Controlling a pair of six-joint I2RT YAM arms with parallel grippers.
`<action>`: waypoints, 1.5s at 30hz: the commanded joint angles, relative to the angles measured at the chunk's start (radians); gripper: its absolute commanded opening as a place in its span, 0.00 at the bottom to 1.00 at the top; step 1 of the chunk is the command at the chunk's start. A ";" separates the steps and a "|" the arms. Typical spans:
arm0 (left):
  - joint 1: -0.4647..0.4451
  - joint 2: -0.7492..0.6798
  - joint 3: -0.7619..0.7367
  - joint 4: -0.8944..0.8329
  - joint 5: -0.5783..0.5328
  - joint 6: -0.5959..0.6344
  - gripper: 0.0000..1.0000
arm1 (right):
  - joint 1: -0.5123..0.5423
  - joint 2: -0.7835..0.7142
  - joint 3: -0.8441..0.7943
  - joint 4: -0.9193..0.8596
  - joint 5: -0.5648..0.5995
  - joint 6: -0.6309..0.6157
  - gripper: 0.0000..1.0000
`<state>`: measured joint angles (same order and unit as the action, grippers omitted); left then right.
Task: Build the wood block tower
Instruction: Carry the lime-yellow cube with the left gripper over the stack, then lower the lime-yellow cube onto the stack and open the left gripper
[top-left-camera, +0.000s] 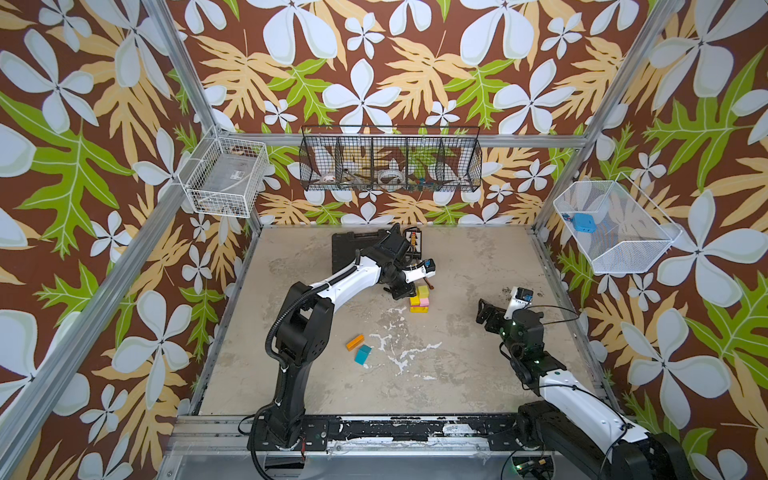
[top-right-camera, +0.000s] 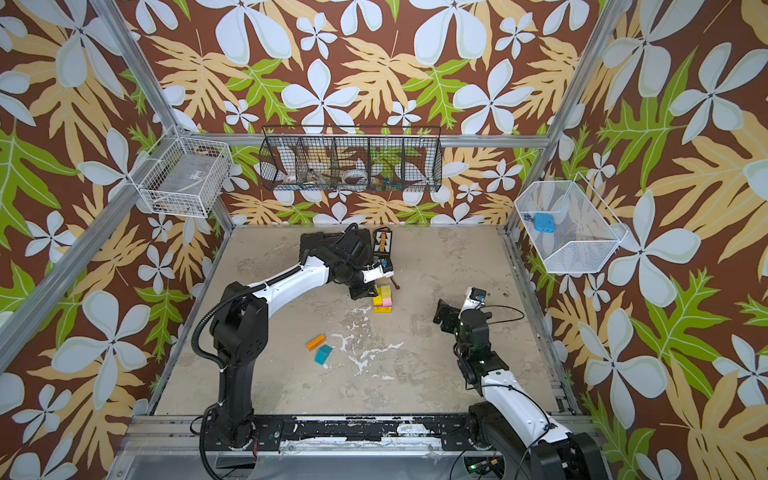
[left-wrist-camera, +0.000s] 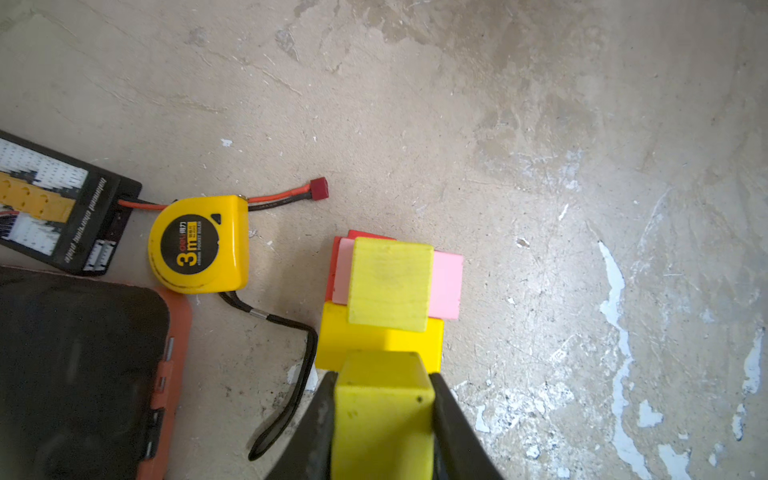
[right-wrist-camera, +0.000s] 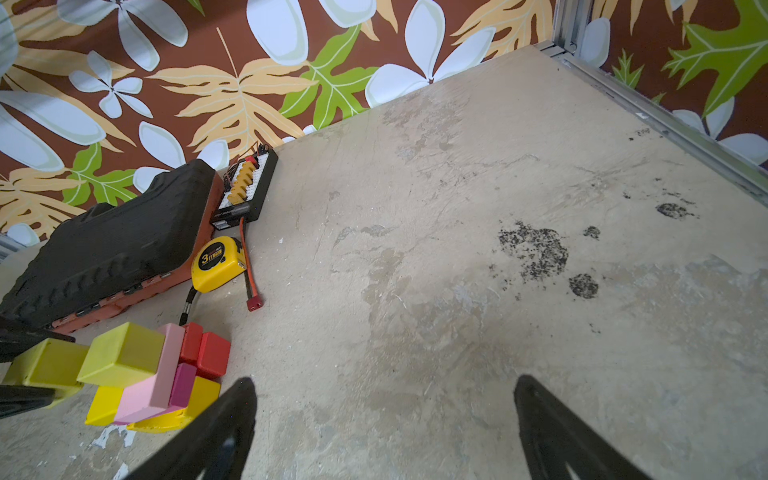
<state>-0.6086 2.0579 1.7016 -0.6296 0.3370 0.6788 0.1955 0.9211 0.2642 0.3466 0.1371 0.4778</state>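
The tower (top-left-camera: 419, 300) (top-right-camera: 383, 298) stands mid-table, behind centre. It has yellow, pink, magenta and red wood blocks, with a yellow cube (left-wrist-camera: 388, 284) on a pink slab (left-wrist-camera: 448, 286). My left gripper (left-wrist-camera: 381, 376) is shut on another yellow block (left-wrist-camera: 382, 419). It holds this block level with the top cube and close beside it (right-wrist-camera: 41, 365). An orange bar (top-left-camera: 355, 341) and a teal block (top-left-camera: 363, 354) lie loose nearer the front. My right gripper (right-wrist-camera: 384, 382) (top-left-camera: 484, 311) hovers open and empty to the right of the tower.
A yellow tape measure (left-wrist-camera: 199, 245), a black tool case (left-wrist-camera: 75, 365), a charging board (left-wrist-camera: 50, 208) and a red-plug wire (left-wrist-camera: 319, 189) lie just behind the tower. Wire baskets (top-left-camera: 390, 160) hang on the walls. A metal rail (top-left-camera: 374, 428) edges the table front.
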 joint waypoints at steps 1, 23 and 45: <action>0.003 0.016 0.023 -0.041 0.015 0.016 0.00 | -0.001 0.004 0.013 0.025 0.004 -0.006 0.96; 0.003 0.096 0.129 -0.101 0.030 0.013 0.00 | -0.001 0.015 0.018 0.026 0.001 -0.007 0.96; -0.008 0.116 0.154 -0.117 0.018 0.010 0.05 | -0.001 0.022 0.021 0.028 -0.004 -0.009 0.96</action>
<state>-0.6113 2.1681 1.8481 -0.7357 0.3477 0.6819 0.1955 0.9409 0.2771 0.3485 0.1314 0.4713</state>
